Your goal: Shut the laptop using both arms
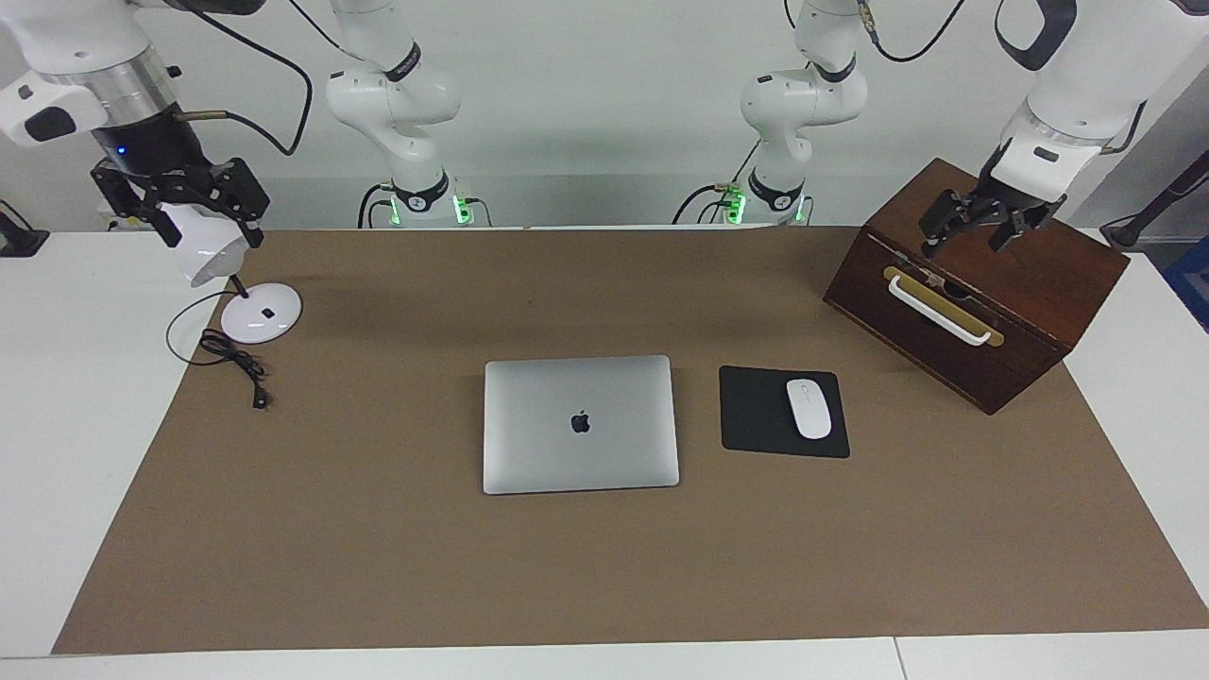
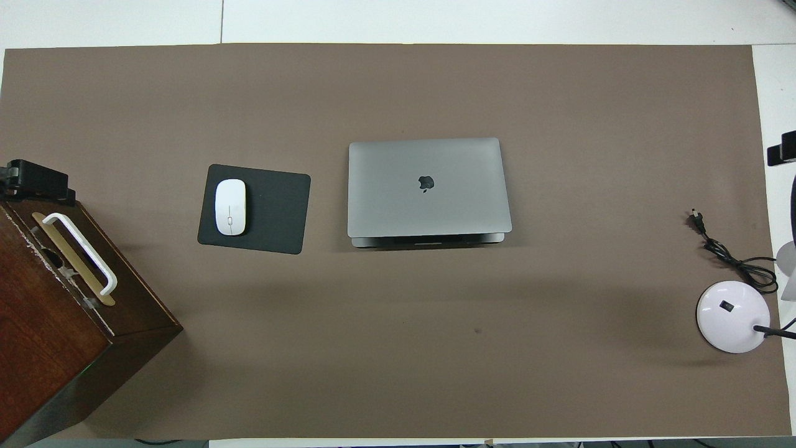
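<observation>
The silver-grey laptop (image 1: pixel 580 425) (image 2: pixel 428 186) lies in the middle of the brown mat with its lid down flat, logo up. A thin strip of its base shows at the edge nearer to the robots. My left gripper (image 1: pixel 973 236) (image 2: pixel 34 180) hangs open over the top of the wooden box, touching nothing. My right gripper (image 1: pixel 179 210) is raised at the right arm's end of the table, open; the white lamp head hides its middle in the facing view. Only a black tip of it (image 2: pixel 782 152) shows in the overhead view. Both are well away from the laptop.
A black mousepad (image 1: pixel 756 411) with a white mouse (image 1: pixel 808 408) lies beside the laptop toward the left arm's end. A dark wooden box (image 1: pixel 1030 274) with a white handle stands at that end. A white desk lamp (image 1: pixel 262 312) and its cable (image 1: pixel 236 364) sit at the right arm's end.
</observation>
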### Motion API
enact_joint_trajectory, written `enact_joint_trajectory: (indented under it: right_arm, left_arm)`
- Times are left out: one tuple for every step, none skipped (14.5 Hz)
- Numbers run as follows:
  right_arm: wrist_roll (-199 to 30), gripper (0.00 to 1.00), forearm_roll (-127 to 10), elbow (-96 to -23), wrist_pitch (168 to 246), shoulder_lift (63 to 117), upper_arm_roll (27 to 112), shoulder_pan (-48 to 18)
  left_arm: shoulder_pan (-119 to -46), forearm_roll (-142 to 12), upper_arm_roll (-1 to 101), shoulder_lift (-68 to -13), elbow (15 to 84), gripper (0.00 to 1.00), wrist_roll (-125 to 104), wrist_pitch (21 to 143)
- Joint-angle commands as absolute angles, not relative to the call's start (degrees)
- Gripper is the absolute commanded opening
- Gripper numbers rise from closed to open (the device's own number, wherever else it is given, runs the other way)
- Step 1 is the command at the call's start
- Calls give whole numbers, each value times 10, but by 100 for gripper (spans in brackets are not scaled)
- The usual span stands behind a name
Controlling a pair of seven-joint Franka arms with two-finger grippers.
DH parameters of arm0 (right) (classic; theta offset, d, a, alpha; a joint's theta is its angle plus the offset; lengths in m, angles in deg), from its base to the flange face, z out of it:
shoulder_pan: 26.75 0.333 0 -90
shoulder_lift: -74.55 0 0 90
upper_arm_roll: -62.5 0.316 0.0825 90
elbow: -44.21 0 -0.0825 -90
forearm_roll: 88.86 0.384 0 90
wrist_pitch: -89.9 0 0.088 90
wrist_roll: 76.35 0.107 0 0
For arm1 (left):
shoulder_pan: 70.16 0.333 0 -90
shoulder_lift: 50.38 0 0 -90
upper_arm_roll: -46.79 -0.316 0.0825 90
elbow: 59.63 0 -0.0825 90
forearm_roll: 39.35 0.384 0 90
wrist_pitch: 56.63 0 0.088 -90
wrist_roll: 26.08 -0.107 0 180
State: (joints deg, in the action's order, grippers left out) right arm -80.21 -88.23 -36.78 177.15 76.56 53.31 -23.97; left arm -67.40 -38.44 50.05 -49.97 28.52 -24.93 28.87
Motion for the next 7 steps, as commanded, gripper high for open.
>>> enact_joint_trajectory:
  right_arm:
    - [-800,100,-887,-404,1792,741,542,-248]
    - [-800,100,-887,-410,1798,738,542,-248]
    - [-800,100,-887,-413,1802,738,542,-248]
    - [-800,100,-887,-414,1804,738,542,-248]
    - [-800,100,-887,-414,1804,738,542,-248]
    - [-800,100,-887,-414,1804,738,542,-248]
    - [-800,100,-887,-414,1803,738,542,-248]
  left_arm:
    - [-665,-377,507,-509,284,100,-256,273]
    - [-662,-379,506,-509,285,100,-257,274]
    - [-659,-382,507,-509,285,100,-257,275]
    - [-659,-382,507,-509,285,100,-256,275]
    - [-658,-382,507,-509,289,100,-257,275]
    - [-659,-383,507,-509,290,100,-257,276]
    - [-659,-386,507,-509,290,100,-257,277]
